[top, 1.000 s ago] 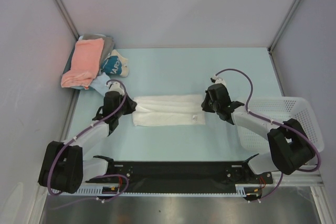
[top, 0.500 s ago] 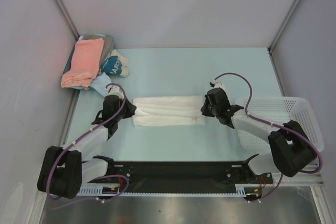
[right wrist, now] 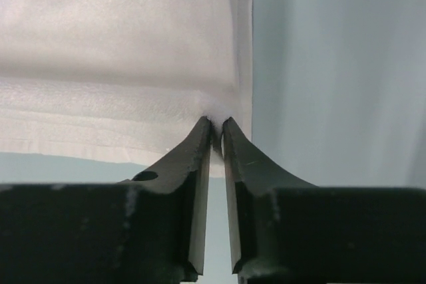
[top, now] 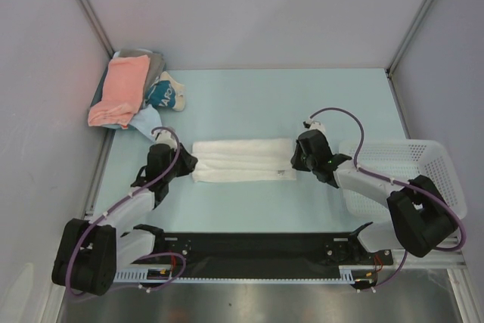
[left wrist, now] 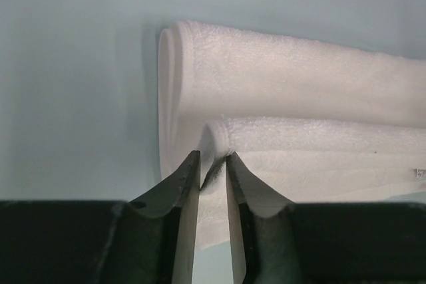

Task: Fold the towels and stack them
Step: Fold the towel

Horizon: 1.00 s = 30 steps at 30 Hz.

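Note:
The white towel (top: 242,159) lies folded into a long strip on the table between my two arms. My left gripper (top: 187,163) is at its left end. In the left wrist view the jaws (left wrist: 213,157) stand a little apart, open around the corner of the towel's (left wrist: 299,91) upper fold. My right gripper (top: 296,161) is at the right end. There the tips (right wrist: 216,122) are opening around the towel's (right wrist: 120,44) edge. A salmon-pink towel (top: 121,90) lies on a grey one (top: 155,62) and a light blue one (top: 144,120) at the back left.
A small teal bundle with white print (top: 162,94) lies beside the pile at the back left. A white mesh basket (top: 393,175) stands at the right edge, close behind my right arm. Grey walls close the table in on the left, back and right.
My left jaws have come apart at the towel's left end. The right jaws have eased slightly and no longer pinch the cloth. Both wrists have shifted a little toward the near edge.

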Each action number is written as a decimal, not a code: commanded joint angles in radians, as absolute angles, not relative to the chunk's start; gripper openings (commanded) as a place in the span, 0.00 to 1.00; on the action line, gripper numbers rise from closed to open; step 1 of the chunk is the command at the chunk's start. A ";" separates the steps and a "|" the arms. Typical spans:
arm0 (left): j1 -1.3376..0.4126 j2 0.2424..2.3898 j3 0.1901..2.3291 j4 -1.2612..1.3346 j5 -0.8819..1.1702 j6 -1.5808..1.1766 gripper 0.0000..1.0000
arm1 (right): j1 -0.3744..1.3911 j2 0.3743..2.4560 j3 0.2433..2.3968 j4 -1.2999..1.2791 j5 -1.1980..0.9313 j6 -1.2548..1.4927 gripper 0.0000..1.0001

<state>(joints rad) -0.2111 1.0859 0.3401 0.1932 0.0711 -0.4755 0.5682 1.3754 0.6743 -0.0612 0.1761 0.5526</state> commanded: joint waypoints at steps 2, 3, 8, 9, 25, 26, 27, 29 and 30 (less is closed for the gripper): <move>-0.207 1.011 0.314 0.227 0.100 -0.506 0.28 | 0.571 1.310 0.652 -0.058 0.221 0.554 0.23; -0.207 1.000 0.307 0.224 0.101 -0.509 0.28 | 0.571 1.304 0.649 -0.060 0.216 0.554 0.25; -0.207 0.898 0.311 0.169 0.100 -0.526 0.32 | 0.572 1.259 0.652 -0.090 0.222 0.557 0.34; -0.207 0.881 0.314 0.158 0.098 -0.526 0.34 | 0.575 1.243 0.656 -0.104 0.227 0.558 0.34; -0.320 0.966 0.407 0.101 0.028 -0.541 0.32 | 0.690 1.399 0.815 -0.166 0.290 0.577 0.35; -0.339 0.974 0.396 0.107 0.020 -0.545 0.32 | 0.692 1.417 0.807 -0.158 0.291 0.580 0.35; -0.342 0.986 0.375 0.115 0.014 -0.551 0.32 | 0.692 1.430 0.804 -0.153 0.290 0.581 0.35; -0.344 1.015 0.364 0.112 0.003 -0.560 0.30 | 0.689 1.468 0.799 -0.149 0.282 0.578 0.35; -0.344 1.023 0.362 0.101 0.003 -0.564 0.29 | 0.687 1.479 0.799 -0.152 0.284 0.577 0.36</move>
<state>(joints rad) -0.3378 0.9955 0.3809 0.0917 0.0399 -0.5354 0.6907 1.4418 0.7921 -0.1600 0.2516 0.5617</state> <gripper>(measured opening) 0.299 0.352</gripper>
